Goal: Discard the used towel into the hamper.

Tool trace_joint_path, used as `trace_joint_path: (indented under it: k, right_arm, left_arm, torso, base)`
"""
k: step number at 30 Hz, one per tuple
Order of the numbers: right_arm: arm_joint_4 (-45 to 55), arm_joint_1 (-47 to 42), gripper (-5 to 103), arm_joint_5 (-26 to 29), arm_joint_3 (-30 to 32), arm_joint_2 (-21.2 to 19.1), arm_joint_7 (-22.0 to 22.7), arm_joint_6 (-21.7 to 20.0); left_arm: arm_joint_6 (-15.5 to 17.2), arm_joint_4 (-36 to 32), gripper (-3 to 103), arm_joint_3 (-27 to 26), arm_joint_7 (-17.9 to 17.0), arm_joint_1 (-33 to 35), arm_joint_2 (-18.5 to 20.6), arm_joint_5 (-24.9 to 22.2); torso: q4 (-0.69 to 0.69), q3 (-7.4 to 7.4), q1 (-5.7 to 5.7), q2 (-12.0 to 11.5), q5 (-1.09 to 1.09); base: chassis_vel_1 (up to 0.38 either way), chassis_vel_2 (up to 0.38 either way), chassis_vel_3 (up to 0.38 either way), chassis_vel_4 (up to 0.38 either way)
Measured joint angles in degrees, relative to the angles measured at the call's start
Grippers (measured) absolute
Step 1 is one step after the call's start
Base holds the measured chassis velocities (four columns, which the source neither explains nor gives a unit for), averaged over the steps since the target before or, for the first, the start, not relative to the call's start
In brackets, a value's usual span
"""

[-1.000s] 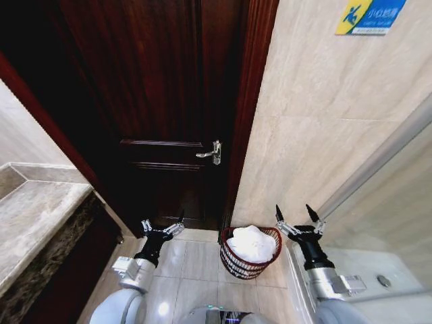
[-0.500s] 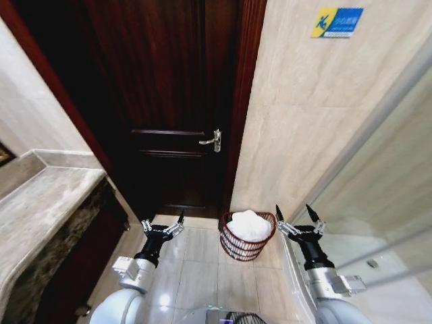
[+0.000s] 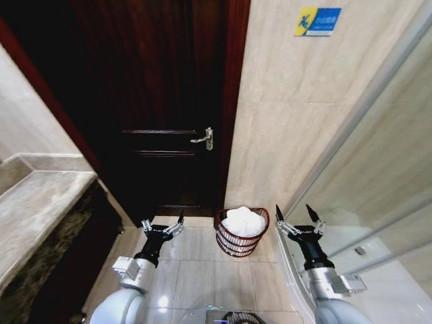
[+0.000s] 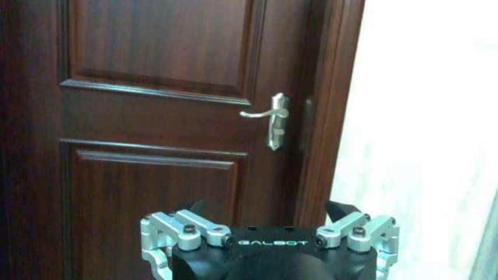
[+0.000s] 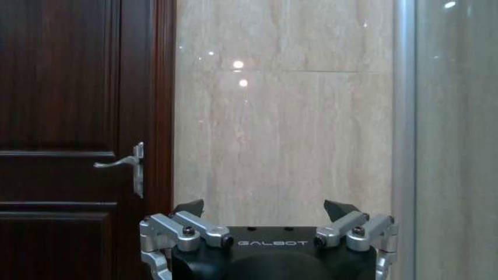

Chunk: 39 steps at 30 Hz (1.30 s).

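Observation:
The hamper point(image 3: 237, 244), a small round reddish-brown basket, stands on the tiled floor at the foot of the beige wall, beside the door frame. A crumpled white towel point(image 3: 244, 221) lies inside it, heaped up to the rim. My left gripper point(image 3: 162, 224) is held low to the hamper's left, open and holding nothing. My right gripper point(image 3: 297, 214) is held to the hamper's right, also open and holding nothing. Both are short of the basket and apart from it. In the wrist views the left gripper point(image 4: 266, 209) and the right gripper point(image 5: 265, 206) show their fingers spread wide.
A dark wooden door point(image 3: 162, 101) with a silver handle point(image 3: 202, 139) faces me. A marble counter point(image 3: 34, 209) runs along the left. On the right are a glass partition point(image 3: 378, 189) and its metal frame point(image 5: 403, 140). A blue sign point(image 3: 317, 21) hangs high on the wall.
The whole picture has shifted, so the camera has moved; the hamper now looks a little smaller and farther. Both grippers keep the same open pose, and the towel stays in the hamper.

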Motion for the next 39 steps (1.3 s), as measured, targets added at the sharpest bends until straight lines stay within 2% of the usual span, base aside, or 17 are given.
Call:
trace_joint_path:
  k: [17,39]
  right_arm:
    - [0.0,0.0,100,0.0,0.0,0.0,0.0,0.0]
    - [0.0,0.0,100,0.0,0.0,0.0,0.0,0.0]
  left_arm:
    - [0.0,0.0,100,0.0,0.0,0.0,0.0,0.0]
    - [0.0,0.0,100,0.0,0.0,0.0,0.0,0.0]
  torso:
    - [0.01,0.0,-0.01,0.0,-0.01]
    - [0.0,-0.02,-0.04,0.0,0.01]
  base:
    - [0.048,-0.044,-0.052,0.051]
    - [0.242,-0.249,-0.248,0.246]
